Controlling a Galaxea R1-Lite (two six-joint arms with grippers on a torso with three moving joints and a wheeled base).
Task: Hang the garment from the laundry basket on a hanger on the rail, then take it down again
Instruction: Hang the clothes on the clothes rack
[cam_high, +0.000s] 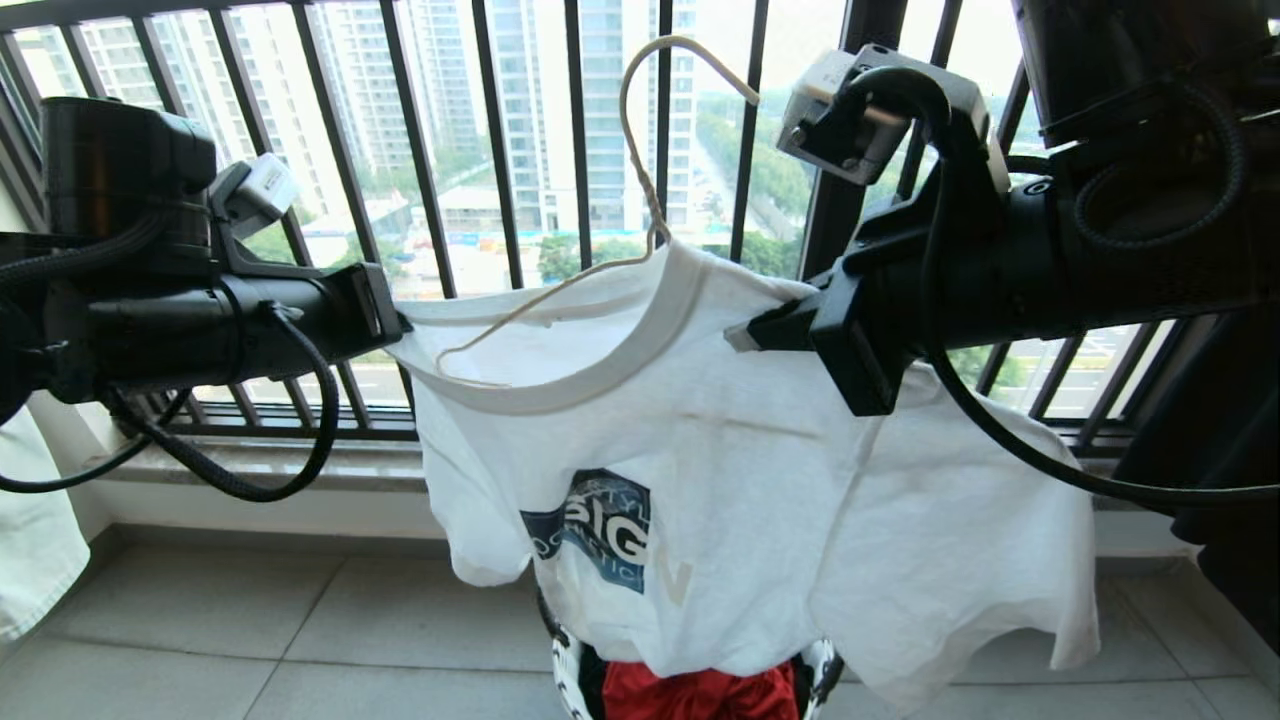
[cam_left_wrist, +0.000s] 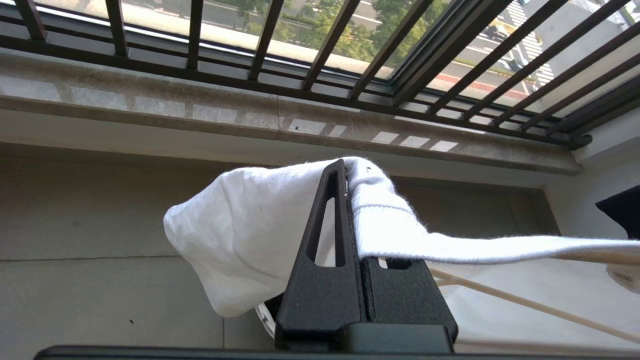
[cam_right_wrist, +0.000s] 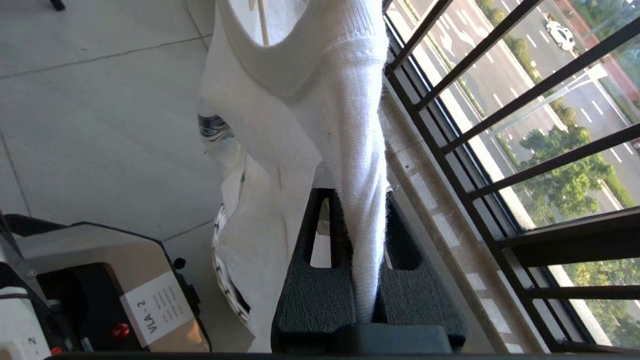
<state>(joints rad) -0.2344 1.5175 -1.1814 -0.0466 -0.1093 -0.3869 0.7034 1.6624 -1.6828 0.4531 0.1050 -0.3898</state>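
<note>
Garment (cam_high: 760, 470) stretched between both hands, shoulders pinched; hanger (cam_high: 640, 180) inside collar.

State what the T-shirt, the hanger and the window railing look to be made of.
T-shirt: soft white knit, likely cotton; fuzzy weave, ribbed collar.
Hanger: thin cream wire, probably coated metal; slender bent hook.
Window railing: dark painted metal, by its straight rigid bars.

Black-barred window railing (cam_high: 500, 150) above a stone sill (cam_high: 300, 465), pale tiled floor (cam_high: 250, 630), daylight outside.
</note>
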